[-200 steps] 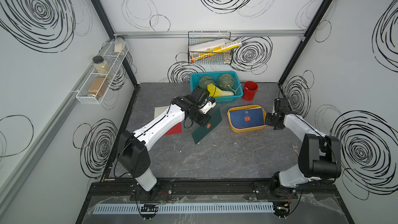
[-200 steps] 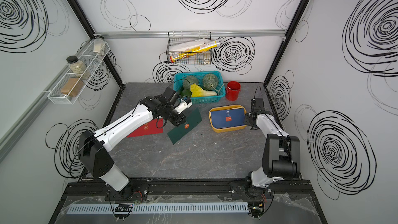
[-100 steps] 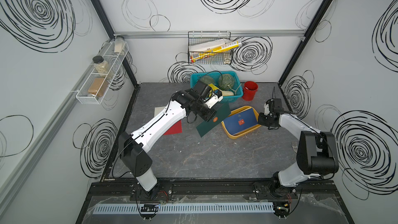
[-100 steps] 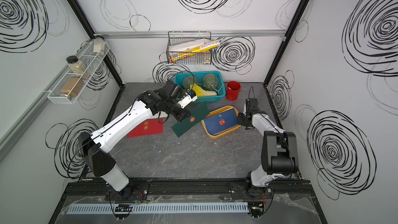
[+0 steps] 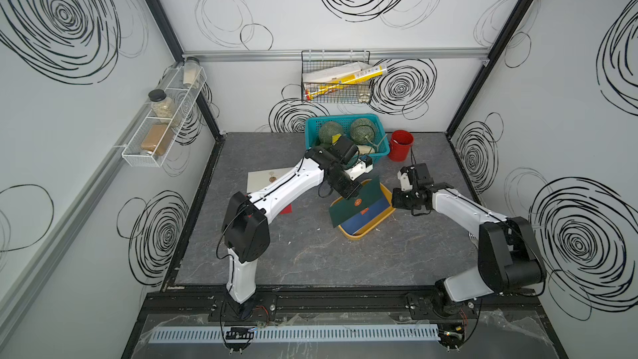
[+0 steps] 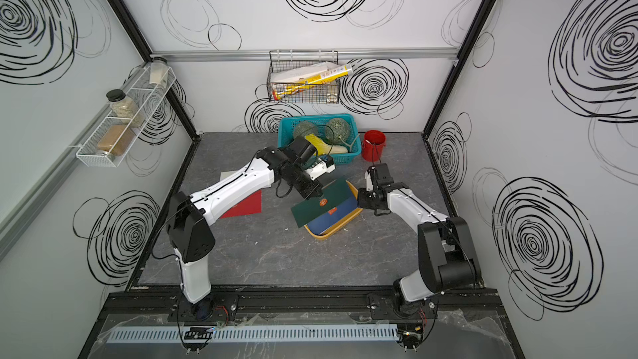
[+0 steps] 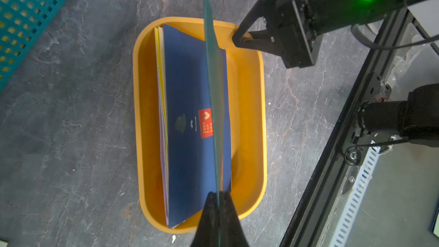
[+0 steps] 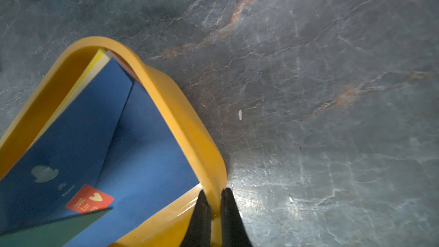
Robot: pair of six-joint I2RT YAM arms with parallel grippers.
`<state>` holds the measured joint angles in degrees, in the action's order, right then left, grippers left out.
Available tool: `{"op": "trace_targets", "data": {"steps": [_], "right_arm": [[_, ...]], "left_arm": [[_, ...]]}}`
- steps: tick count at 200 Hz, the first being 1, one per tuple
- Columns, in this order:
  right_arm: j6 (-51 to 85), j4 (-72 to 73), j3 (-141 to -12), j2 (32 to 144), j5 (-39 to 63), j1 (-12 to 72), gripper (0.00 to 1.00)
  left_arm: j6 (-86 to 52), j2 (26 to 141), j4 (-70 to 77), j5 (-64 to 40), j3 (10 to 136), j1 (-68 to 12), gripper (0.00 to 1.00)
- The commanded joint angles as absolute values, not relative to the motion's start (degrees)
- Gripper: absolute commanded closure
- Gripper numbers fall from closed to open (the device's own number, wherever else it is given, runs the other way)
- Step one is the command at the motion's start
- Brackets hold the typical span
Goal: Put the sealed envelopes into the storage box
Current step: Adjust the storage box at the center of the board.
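The dark green envelope [image 7: 213,79] is pinched at one end between my left fingers [image 7: 207,217], which are closed flat on the paper. It hangs on edge above the storage box [image 7: 247,119], and from my left wrist it shows as a thin line running the box's length. I judge I hold it so to match the box's long side before laying it down. In both top views it slants over the box with one corner past the rim, so it is not in yet. I cannot tell whether it touches what lies below.

Under it the navy envelope [image 7: 190,79] tops a stack inside the box, with the yellow envelope [image 7: 158,67] showing along one edge.

My right fingers [image 8: 202,217] are clamped on the box's rim near a corner, one inside the wall and one outside, likely to stop the light tub sliding.

Further out, the red envelope [image 6: 247,206] and a pale envelope [image 5: 259,181] wait on the surface [image 5: 310,260], partly under my left arm. The teal basket [image 5: 345,120] and red bucket [image 5: 400,146] stand behind.
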<state>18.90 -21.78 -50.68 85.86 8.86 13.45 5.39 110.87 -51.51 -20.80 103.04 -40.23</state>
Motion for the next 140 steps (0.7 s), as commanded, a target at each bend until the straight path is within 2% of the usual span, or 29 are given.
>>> {"op": "trace_targets", "data": {"steps": [1,99,140], "right_arm": [[20.66,-20.25,-50.34,84.68,10.05,14.60,0.96],[20.39,-19.51,-48.52,84.11,10.02,15.88,0.96],[20.45,-19.42,-48.73,84.10,9.96,15.91,0.96]], "left_arm": [[3.60,112.13,-46.93,-22.42,102.11,-39.88,1.00],[4.39,120.06,-49.66,-24.23,110.25,-37.97,1.00],[6.41,122.37,-51.23,-24.95,108.93,-38.27,1.00]]}}
